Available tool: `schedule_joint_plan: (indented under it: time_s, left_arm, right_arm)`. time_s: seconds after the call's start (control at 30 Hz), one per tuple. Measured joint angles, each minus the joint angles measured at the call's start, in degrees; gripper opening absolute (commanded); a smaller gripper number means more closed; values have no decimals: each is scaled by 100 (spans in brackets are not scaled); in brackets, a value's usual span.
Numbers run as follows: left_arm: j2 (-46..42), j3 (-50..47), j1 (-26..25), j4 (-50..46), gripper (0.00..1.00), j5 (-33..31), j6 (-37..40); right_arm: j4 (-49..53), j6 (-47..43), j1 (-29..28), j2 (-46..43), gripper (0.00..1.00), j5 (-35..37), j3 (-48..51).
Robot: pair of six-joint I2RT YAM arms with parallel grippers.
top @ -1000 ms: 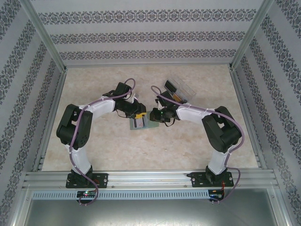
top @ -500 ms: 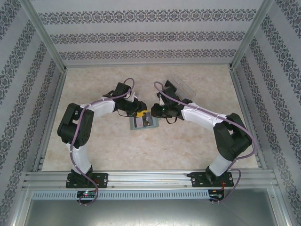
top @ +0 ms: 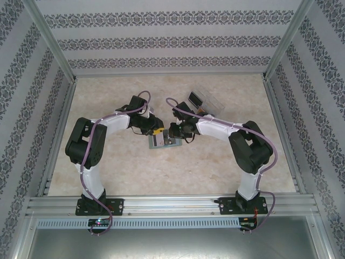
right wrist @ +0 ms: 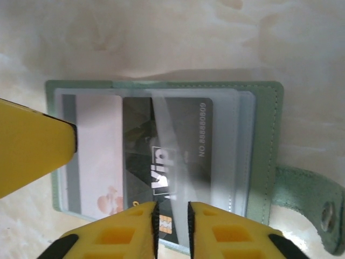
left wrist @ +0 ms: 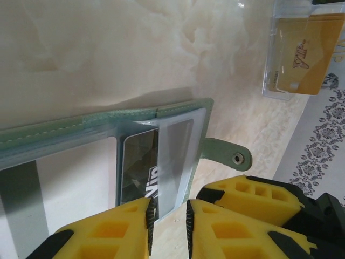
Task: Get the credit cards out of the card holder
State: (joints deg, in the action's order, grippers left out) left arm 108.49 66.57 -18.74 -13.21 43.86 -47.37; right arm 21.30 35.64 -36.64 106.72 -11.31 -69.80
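Observation:
The grey-green card holder (top: 164,143) lies open on the table, its clear sleeves fanned. A dark credit card (right wrist: 140,140) and a pale pink one (right wrist: 97,156) sit in the sleeves. One clear sleeve (right wrist: 178,162) lies flat below my right gripper (right wrist: 171,221), whose jaws are narrowly apart with a gap above the sleeve. My left gripper (left wrist: 167,221) is narrowly open at the sleeve's corner (left wrist: 172,162), with bare table between its pads. In the top view the left gripper (top: 158,131) and right gripper (top: 175,131) meet over the holder's far edge.
A clear plastic box (top: 205,102) holding a golden-yellow card (left wrist: 304,54) stands behind the right arm. The holder's strap with its snap (right wrist: 318,205) sticks out sideways. Patterned walls and metal rails (top: 161,205) close in the marble-look table.
The right arm has swung its elbow back in and its gripper has stayed at about the same height. The left gripper's jaws have narrowed a little. The holder has stayed put.

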Motion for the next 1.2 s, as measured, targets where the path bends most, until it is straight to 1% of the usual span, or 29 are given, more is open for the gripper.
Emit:
schedule_joint_plan:
  time_s: [0.13,0.27,0.53,0.7,0.93,1.1,1.2]
  left_arm:
    - [199,59,-31,-50,26,-26,57]
    - [249,59,-81,-142,26,-92,90]
    - [249,66,-87,-144,29,-133,153]
    - [271,66,-114,-144,30,-149,177]
    - [380,66,-114,-140,30,-144,199]
    - [391,66,-114,-131,29,-116,212]
    - [413,63,-114,-94,26,-59,212]
  right_arm:
    - [168,0,0,136,29,131,-122]
    - [304,2,0,203,33,258,-210]
    - [420,0,0,365,35,317,-323]
    - [420,2,0,474,35,299,-323]
    - [376,2,2,538,27,155,-363]
    - [350,2,2,564,27,70,-378]
    - [345,2,2,579,27,44,-387]
